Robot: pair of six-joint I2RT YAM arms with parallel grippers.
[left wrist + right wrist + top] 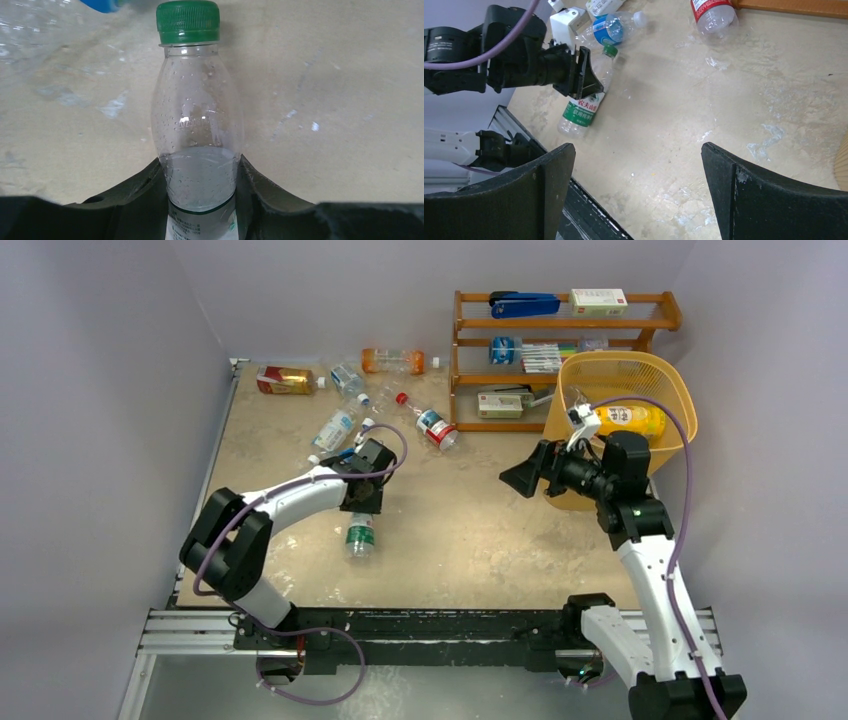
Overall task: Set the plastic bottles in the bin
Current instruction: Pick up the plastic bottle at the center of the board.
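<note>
Your left gripper [201, 166] clamps the green-capped bottle [197, 115], its label cut off below; your right gripper [638, 150] gapes wide, empty, near the bin [625, 356] holding 1 yellow bottle [630, 420].

Base of green-capped bottle [197, 125] beyond lower edge

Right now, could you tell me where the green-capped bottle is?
In the top view the green-capped bottle lies left of centre on the table, in the left gripper, nearer the front edge than the other bottles.
</note>
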